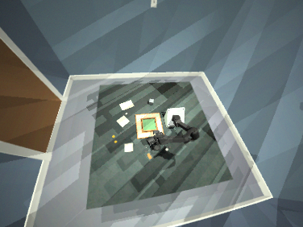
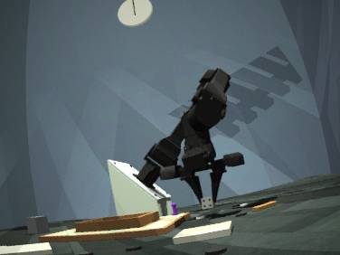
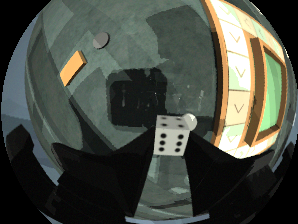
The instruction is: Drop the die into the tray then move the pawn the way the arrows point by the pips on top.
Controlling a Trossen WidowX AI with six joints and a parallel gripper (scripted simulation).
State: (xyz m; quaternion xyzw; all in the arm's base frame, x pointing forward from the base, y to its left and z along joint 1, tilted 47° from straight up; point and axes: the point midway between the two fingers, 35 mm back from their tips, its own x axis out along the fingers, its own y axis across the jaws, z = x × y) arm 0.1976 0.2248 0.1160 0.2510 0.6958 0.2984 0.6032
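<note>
1 white die [image 2: 207, 203] [image 3: 171, 136] sits between the 2 fingertips of the black gripper [image 2: 207, 202] [image 3: 169, 132], which is partly closed, its fingers standing just the die's width apart and gripping it. In the wrist view, 1 face of the die shows 6 pips and the adjoining face shows 4. A small pale ball [image 3: 189, 121] appears just beside the die in that view.

The board [image 1: 139, 130] [image 2: 54, 238] [image 3: 218, 75], with its ring of squares and orange edging, lies near the gripper, and the dice tray [image 1: 148, 125] [image 2: 118, 221] [image 3: 272, 90] stands at its middle with a green floor. The die is outside the tray. 1 purple pawn [image 2: 174, 209] stands upright by the board's far side in the exterior view.

1 orange block [image 1: 149, 156] [image 2: 264, 206] [image 3: 73, 68] lies flat on the dark surface, apart from the gripper. 1 gray cube [image 1: 151, 101] [image 2: 37, 224] rests beyond the board, on the side away from the orange block. 3 pale flat pieces also lie around the board.
</note>
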